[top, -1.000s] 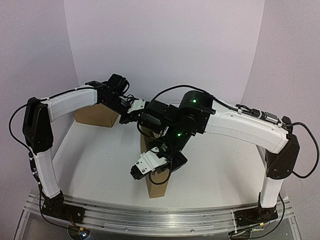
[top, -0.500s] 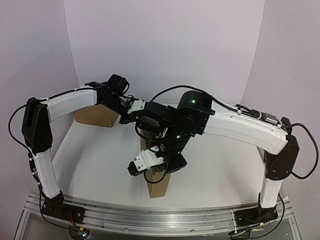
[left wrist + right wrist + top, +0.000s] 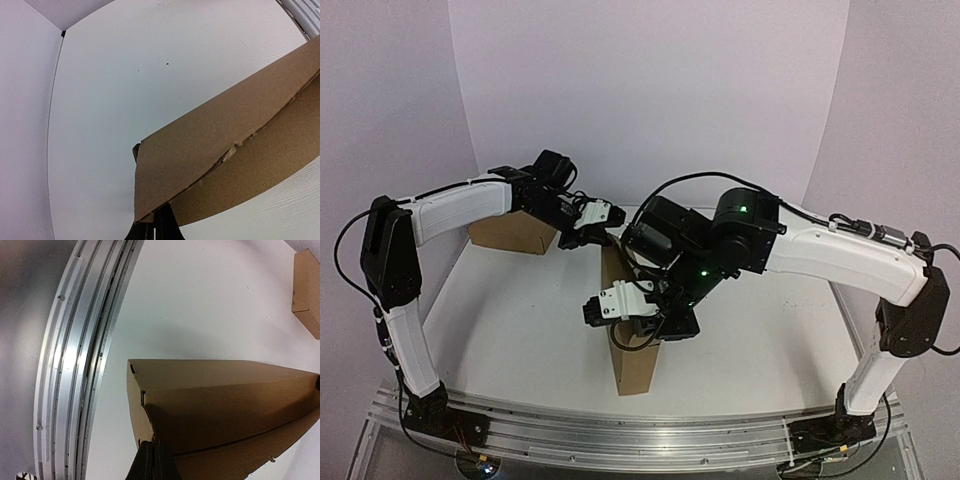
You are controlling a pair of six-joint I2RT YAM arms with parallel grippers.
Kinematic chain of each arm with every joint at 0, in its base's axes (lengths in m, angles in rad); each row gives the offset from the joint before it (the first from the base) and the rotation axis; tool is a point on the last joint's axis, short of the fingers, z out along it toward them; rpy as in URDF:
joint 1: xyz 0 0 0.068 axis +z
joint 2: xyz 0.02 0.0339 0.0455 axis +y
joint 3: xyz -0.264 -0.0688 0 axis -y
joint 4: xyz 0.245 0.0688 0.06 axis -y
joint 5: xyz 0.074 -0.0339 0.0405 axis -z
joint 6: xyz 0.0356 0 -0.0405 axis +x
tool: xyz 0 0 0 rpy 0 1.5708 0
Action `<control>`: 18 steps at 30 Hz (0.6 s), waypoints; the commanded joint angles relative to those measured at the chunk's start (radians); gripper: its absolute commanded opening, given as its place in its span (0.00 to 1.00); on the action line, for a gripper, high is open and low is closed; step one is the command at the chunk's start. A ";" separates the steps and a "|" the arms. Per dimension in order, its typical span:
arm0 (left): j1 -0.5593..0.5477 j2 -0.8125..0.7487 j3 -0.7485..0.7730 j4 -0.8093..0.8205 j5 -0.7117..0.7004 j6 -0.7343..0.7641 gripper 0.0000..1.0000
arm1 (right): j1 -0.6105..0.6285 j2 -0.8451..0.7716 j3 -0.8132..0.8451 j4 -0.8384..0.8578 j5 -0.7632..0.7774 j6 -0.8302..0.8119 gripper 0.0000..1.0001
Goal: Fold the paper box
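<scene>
The paper box (image 3: 636, 372) is plain brown cardboard standing on edge in the middle of the table, running from near the front edge towards the back. My left gripper (image 3: 588, 238) is at its far upper end; in the left wrist view its fingers (image 3: 155, 227) are shut on the corner of the cardboard panels (image 3: 210, 160). My right gripper (image 3: 645, 335) holds the near part from above. In the right wrist view its fingers (image 3: 154, 460) are shut on a curved flap edge of the box (image 3: 225, 390), whose slits show at the near corner.
A second, ready-made brown cardboard box (image 3: 510, 232) lies at the back left by the wall, also seen at the upper right of the right wrist view (image 3: 307, 290). The aluminium rail (image 3: 620, 430) runs along the table's near edge. White walls enclose the back and sides.
My right gripper has shut on the box's flap, and the right arm has swung to the right and lifted slightly. The left arm has barely moved.
</scene>
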State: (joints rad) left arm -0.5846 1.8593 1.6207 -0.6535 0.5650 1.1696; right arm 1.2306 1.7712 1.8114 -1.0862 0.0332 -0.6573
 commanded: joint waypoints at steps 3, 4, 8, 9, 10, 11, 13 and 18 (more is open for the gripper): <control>-0.021 0.034 -0.070 -0.175 -0.091 0.058 0.00 | -0.048 -0.133 -0.105 0.217 0.021 0.108 0.00; -0.021 0.032 -0.071 -0.176 -0.092 0.057 0.00 | -0.049 -0.143 -0.126 0.224 0.023 0.116 0.00; -0.021 0.031 -0.073 -0.175 -0.092 0.059 0.00 | -0.049 -0.158 -0.164 0.235 -0.015 0.117 0.00; -0.021 0.031 -0.073 -0.176 -0.092 0.059 0.00 | -0.049 -0.160 -0.174 0.237 -0.022 0.109 0.00; -0.021 0.032 -0.073 -0.176 -0.092 0.059 0.00 | -0.049 -0.159 -0.180 0.238 -0.028 0.100 0.00; -0.021 0.032 -0.072 -0.175 -0.093 0.059 0.00 | -0.048 -0.154 -0.180 0.239 -0.044 0.092 0.00; -0.022 0.033 -0.071 -0.175 -0.093 0.058 0.00 | -0.049 -0.144 -0.174 0.241 -0.099 0.071 0.00; -0.025 0.034 -0.070 -0.176 -0.091 0.042 0.00 | -0.048 -0.117 -0.147 0.249 -0.181 0.012 0.00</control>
State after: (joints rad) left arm -0.5909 1.8534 1.6138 -0.6430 0.5476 1.1876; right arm 1.1897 1.6487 1.6329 -0.9213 -0.0576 -0.6001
